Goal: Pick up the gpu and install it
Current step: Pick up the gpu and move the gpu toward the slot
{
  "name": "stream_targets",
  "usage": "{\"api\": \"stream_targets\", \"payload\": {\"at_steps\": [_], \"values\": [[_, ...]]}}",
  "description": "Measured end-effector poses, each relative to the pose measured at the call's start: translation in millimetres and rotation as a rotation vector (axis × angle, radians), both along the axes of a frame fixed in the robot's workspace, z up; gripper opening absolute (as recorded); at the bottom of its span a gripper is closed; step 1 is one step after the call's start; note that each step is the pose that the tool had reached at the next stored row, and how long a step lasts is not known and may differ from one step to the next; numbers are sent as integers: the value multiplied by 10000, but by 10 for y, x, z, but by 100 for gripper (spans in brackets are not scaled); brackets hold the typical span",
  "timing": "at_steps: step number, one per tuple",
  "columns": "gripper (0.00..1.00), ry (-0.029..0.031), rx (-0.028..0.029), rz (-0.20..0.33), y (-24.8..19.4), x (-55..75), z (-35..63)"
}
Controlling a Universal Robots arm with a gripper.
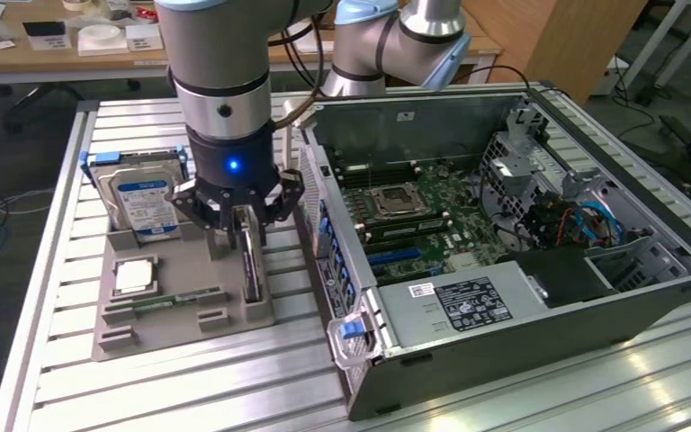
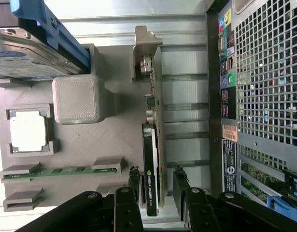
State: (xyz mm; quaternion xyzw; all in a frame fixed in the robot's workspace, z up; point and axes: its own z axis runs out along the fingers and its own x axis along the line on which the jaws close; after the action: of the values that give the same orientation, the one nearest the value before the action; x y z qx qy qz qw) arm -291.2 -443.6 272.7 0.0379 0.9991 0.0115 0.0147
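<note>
Gripper: closest to the wrist camera. We saw its jaws apart, one on each side of the gpu's black end, with a gap still showing beside the card.
Gpu: it stood on edge in a slot of the tray, silver bracket at the end away from the gripper. In the exterior view we found the gpu left of centre, under the gripper.
Tray: grey, it lay on the table in the exterior view's left half.
Drive: it stood upright at the tray's upper end.
CPU: it lay flat below the drive.
Memory stick: it lay just below the CPU.
Case: open, it filled the exterior view's right, just beside the tray.
</note>
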Motion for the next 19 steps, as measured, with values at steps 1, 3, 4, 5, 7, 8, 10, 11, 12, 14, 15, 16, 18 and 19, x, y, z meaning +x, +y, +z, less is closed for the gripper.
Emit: {"api": "stream_targets", "payload": {"at_steps": [1,3,4,5,7,8,10,11,12,14,15,16,18,19], "values": [[42,-7,-1,0,3,-1,-12],[42,-16,0,0,8,-1,-37],[42,-20,0,1,10,-1,-49],[42,-24,0,1,12,-1,-60],[42,-28,-1,0,16,-2,-80],[42,-32,-2,1,16,-2,-84],[42,-31,-8,1,15,-2,-84],[42,-31,-8,0,16,-2,-84],[42,-32,-7,0,16,-2,-85],[42,-33,-6,0,17,-2,-86],[42,-35,-5,0,18,-2,-87],[42,-35,-4,-2,23,-3,-88],[42,-33,-7,0,37,-3,-90],[42,-33,-6,0,48,-3,-91]]}}
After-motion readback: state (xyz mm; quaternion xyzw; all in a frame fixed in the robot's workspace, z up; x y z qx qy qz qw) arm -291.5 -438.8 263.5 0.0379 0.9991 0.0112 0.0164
